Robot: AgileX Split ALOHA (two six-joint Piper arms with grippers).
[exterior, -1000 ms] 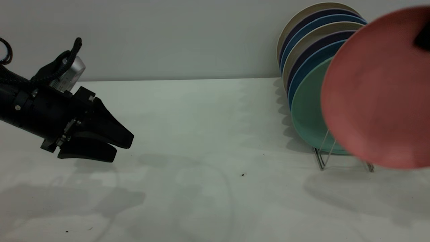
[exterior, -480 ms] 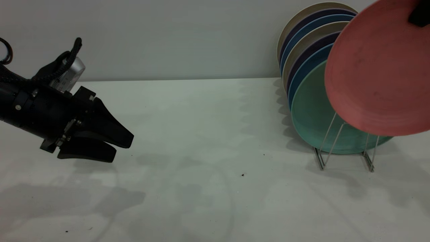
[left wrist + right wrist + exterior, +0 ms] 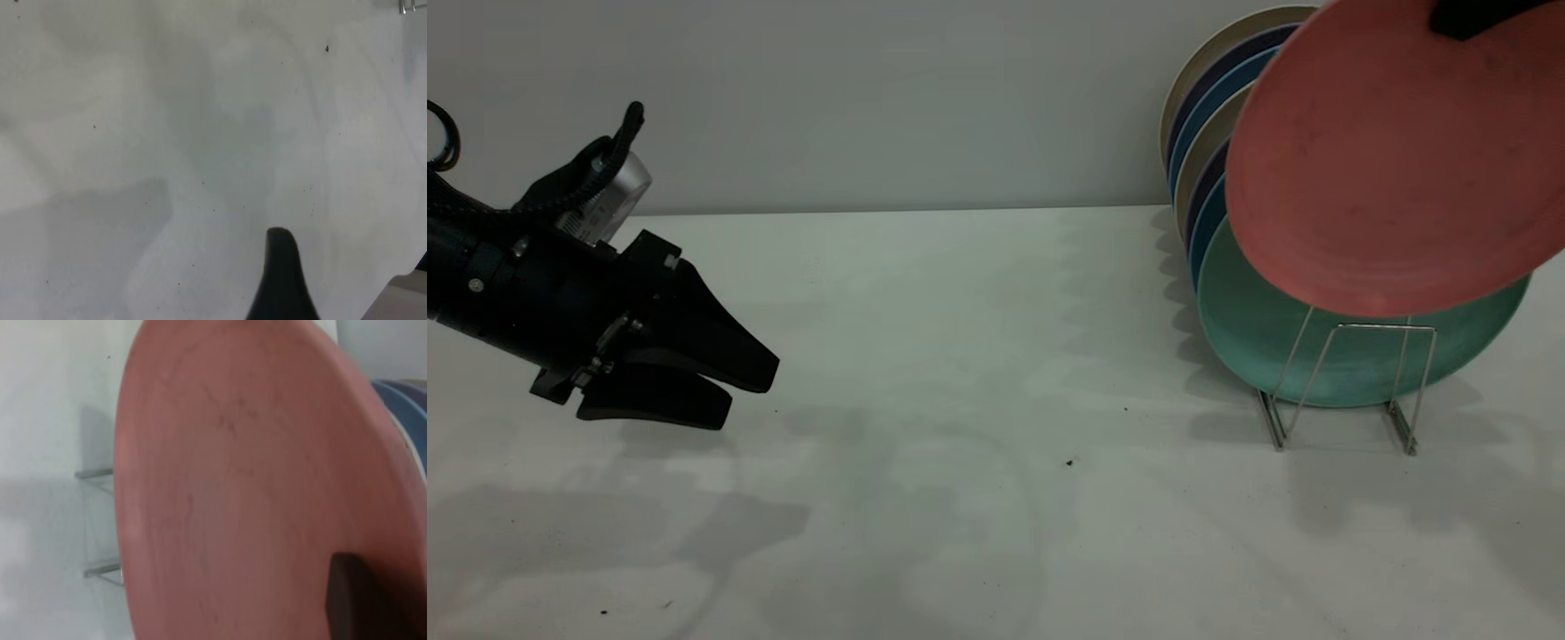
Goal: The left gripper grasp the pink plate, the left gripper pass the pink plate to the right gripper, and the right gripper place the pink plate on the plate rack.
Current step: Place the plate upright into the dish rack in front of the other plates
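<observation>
My right gripper [image 3: 1478, 14] shows only as a black finger at the top right, shut on the upper rim of the pink plate [image 3: 1392, 151]. It holds the plate tilted in the air, above the front loop of the plate rack [image 3: 1375, 326] and in front of the mint-green plate [image 3: 1303, 356]. In the right wrist view the pink plate [image 3: 247, 487] fills the frame, with one black finger [image 3: 353, 600] on its face and rack wires [image 3: 93, 475] beyond. My left gripper [image 3: 725, 387] hovers low over the table at the far left, open and empty.
Several blue and beige plates [image 3: 1209, 191] stand upright in the rack behind the mint-green one, close to the back wall. The white table [image 3: 978, 356] spreads between the two arms, with a few dark specks [image 3: 1069, 462].
The right gripper has carried the pink plate up and to the left, from beside the rack to above its front loop. The left arm has not moved.
</observation>
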